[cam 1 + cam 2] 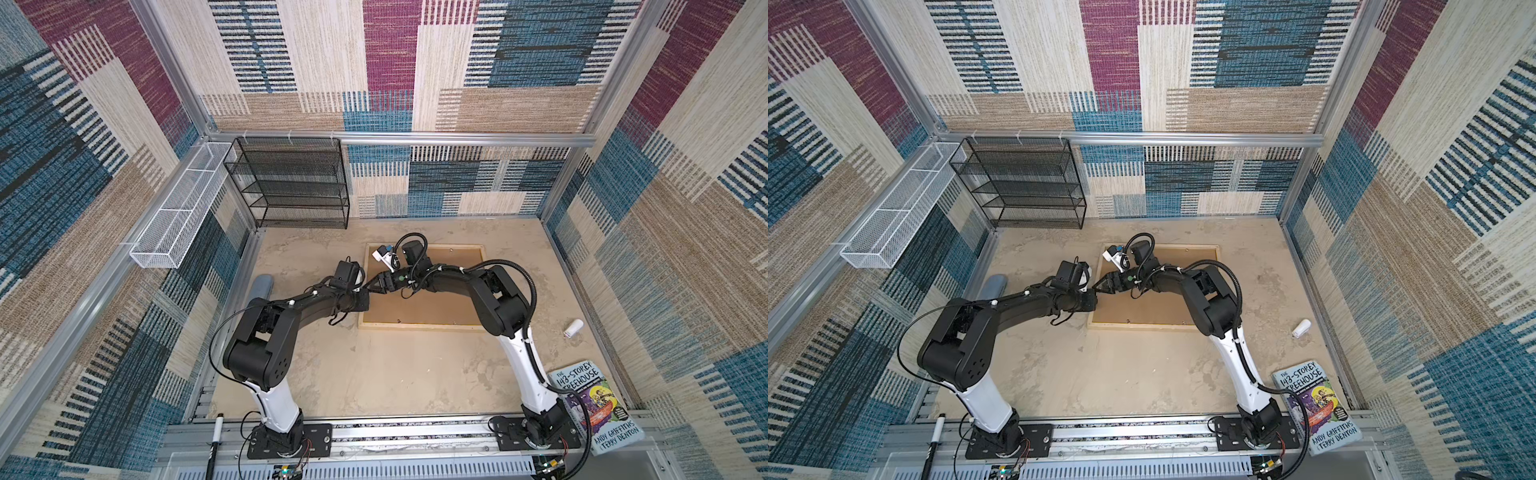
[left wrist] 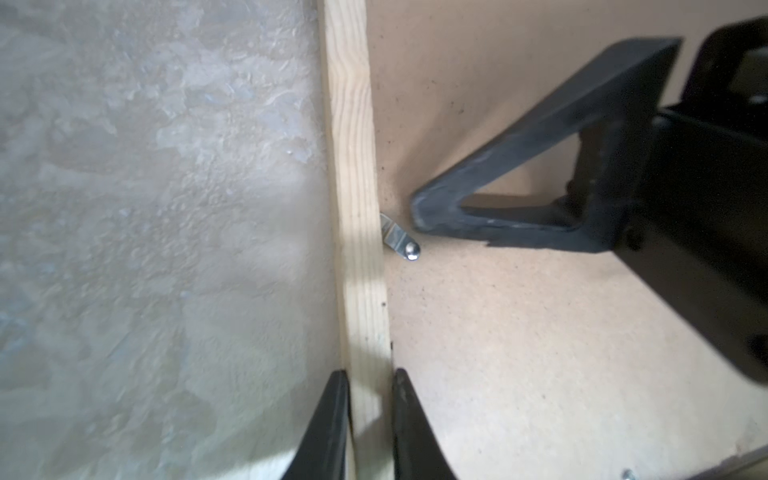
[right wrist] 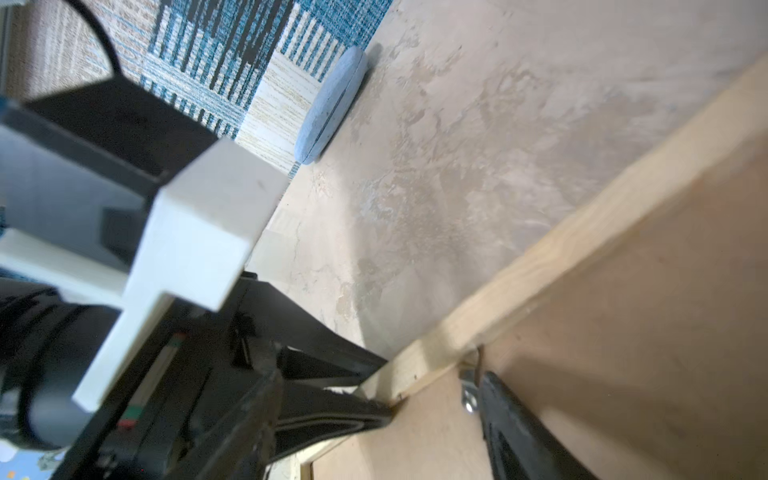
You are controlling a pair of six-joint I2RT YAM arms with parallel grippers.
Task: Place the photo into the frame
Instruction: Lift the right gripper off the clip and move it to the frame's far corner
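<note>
Fingers [image 2: 332,415] of the left gripper [image 2: 369,376] are pinching the frame [image 2: 353,145], one black blade pressing each side of its left short rail of pale, grained wood. Just beyond them the right gripper [image 2: 419,214] is reaching in with its fingers spread and gripping nothing, one tip sitting just beside a small shiny metal tab [image 2: 401,241] at the rail's inner edge.

The single frame [image 1: 419,326] is lying flat, back upward, on the far middle of the mottled beige table [image 1: 374,374]. Its long axis is running left to right along the back wall in both top views. One plain brown backing board [image 1: 415,309] is filling it.

Farther out, one paperback book [image 1: 594,407], one white cylinder [image 1: 573,327] and one blue-grey oval case [image 3: 332,104] are lying on the table. One black mesh shelf [image 1: 291,183] is standing against the back wall, and one white mesh basket [image 1: 178,212] is running along the left wall.
</note>
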